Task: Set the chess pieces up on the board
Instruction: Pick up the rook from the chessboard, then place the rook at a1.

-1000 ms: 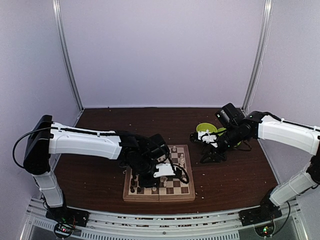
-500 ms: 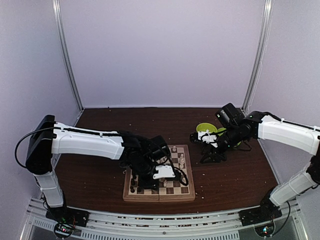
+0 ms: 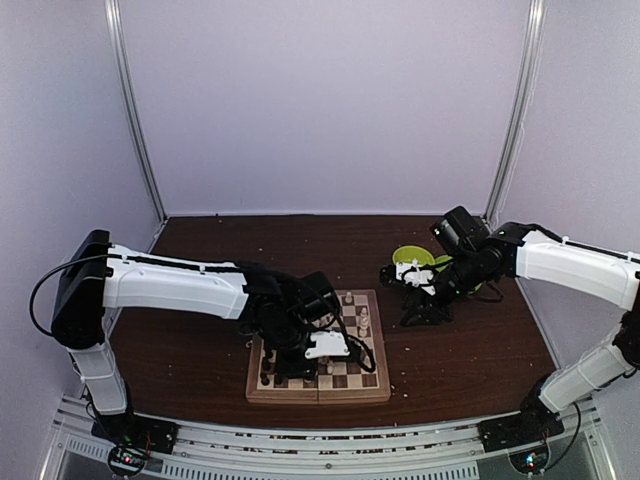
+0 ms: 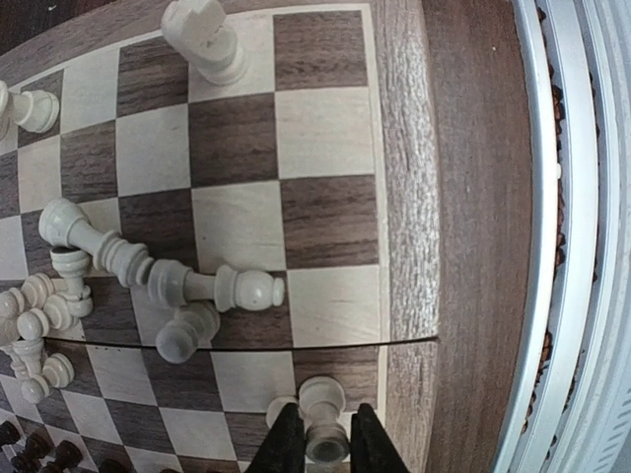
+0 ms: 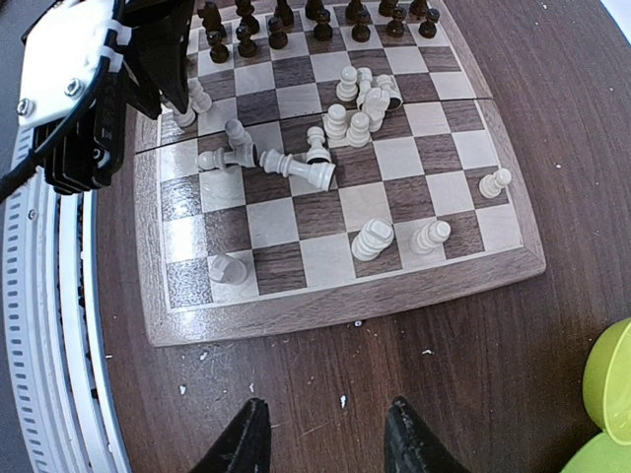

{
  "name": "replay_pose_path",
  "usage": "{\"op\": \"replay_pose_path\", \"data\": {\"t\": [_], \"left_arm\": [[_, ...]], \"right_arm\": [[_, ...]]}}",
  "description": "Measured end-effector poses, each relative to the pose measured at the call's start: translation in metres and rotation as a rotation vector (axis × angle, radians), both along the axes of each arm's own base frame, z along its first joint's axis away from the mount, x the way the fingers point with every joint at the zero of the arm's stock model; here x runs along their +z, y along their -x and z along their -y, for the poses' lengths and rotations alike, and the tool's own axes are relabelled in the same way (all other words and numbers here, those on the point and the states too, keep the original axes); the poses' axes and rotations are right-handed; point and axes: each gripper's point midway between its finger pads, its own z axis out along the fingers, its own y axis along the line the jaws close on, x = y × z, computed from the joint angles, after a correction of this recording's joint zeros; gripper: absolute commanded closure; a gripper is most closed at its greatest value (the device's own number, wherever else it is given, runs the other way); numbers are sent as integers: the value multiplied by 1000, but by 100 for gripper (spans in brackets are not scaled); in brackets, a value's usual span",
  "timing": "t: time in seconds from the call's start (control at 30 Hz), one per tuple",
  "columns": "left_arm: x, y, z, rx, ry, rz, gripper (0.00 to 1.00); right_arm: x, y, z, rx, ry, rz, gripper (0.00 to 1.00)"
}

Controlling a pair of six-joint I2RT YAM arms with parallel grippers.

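Note:
The checkered wooden board [image 3: 362, 385] lies at the table's near middle. My left gripper [image 3: 300, 372] hangs low over its near left part, shut on a cream chess piece [image 4: 325, 422] by the board's edge and fold seam [image 4: 414, 342]. Several cream pieces [image 4: 197, 286] lie toppled close by, and a cream knight [image 4: 202, 37] stands farther off. Dark pieces [image 5: 281, 30] line the far rows in the right wrist view, where the board's border [image 5: 345, 301] also shows. My right gripper [image 5: 325, 443] is open and empty over bare table beside the board.
A green bowl [image 3: 410, 258] and a green plate [image 3: 440, 263] sit right of the board, by my right arm; their rim shows in the right wrist view [image 5: 611, 384]. White crumbs [image 5: 342, 401] dot the brown table. A metal rail [image 4: 562, 236] runs along the near edge.
My left gripper has shifted a little toward the near left of the board. The right arm has not moved.

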Motion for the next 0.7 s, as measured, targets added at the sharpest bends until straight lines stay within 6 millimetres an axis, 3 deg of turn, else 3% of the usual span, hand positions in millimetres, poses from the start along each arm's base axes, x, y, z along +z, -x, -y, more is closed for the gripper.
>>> {"op": "replay_pose_path", "data": {"t": [0.33, 0.7], "left_arm": [[6, 0, 5, -9, 10, -4, 93], [38, 1, 42, -39, 154, -29, 93]], "right_arm": [[0, 0, 0, 0, 0, 0, 60], [0, -1, 1, -2, 4, 2, 61]]}}
